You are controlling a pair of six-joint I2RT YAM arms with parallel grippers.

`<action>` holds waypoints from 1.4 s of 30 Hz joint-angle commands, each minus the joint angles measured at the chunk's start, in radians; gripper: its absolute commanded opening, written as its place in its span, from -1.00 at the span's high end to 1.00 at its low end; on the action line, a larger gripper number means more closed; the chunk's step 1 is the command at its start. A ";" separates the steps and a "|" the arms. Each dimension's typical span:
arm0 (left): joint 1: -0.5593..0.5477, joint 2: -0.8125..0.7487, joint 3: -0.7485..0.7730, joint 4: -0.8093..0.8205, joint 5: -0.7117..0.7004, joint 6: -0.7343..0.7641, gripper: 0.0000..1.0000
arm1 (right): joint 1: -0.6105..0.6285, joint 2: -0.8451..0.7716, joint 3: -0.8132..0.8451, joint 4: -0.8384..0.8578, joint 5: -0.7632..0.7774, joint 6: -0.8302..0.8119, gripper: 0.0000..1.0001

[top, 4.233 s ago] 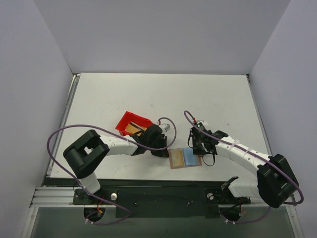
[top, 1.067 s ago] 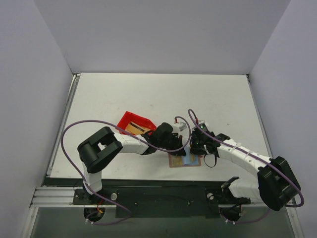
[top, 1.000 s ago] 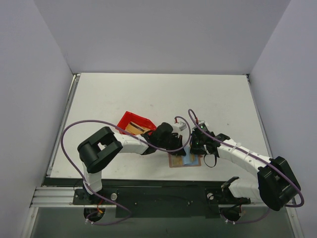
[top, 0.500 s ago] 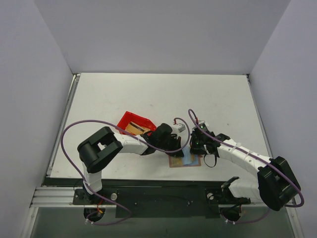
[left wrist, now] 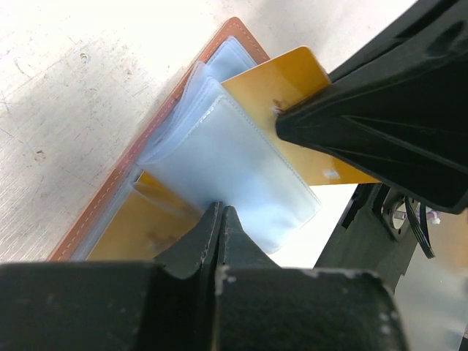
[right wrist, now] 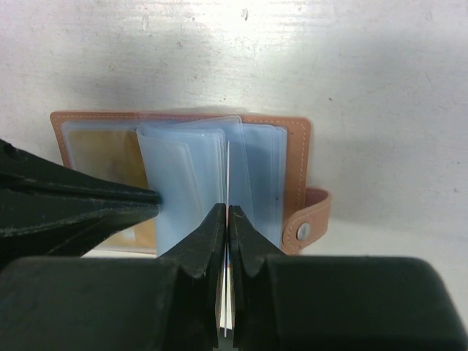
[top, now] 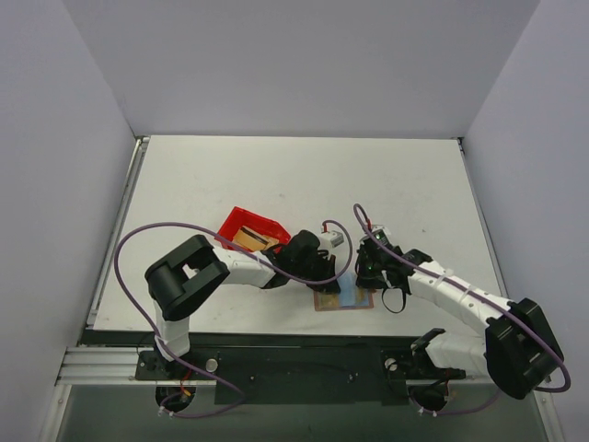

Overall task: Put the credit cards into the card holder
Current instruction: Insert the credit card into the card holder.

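The card holder lies open near the table's front edge, its brown rim and clasp tab showing. My right gripper is shut on a gold-yellow credit card, seen edge-on as a thin pale line standing among the clear sleeves. My left gripper is shut with nothing between its tips, which rest against a clear sleeve. Another yellow card sits in the holder's left pocket. Both grippers meet over the holder.
A red bin stands just left of the holder, behind the left arm, with yellow cards inside. Purple cables loop over both arms. The black rail runs along the table's front edge.
Since several seconds ago the left arm has moved a little right, from beside the holder's left edge to over the holder. In the last second both grippers have only shifted slightly over the sleeves.
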 commanded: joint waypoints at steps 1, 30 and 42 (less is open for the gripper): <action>0.004 0.015 0.002 -0.004 0.004 0.017 1.00 | -0.009 -0.051 0.019 -0.083 0.037 -0.003 1.00; 0.004 0.021 0.002 -0.005 0.006 0.014 1.00 | -0.023 -0.098 0.019 -0.054 -0.043 -0.032 1.00; 0.004 0.021 0.008 -0.005 0.009 0.012 1.00 | -0.024 -0.048 0.013 -0.039 -0.052 -0.037 1.00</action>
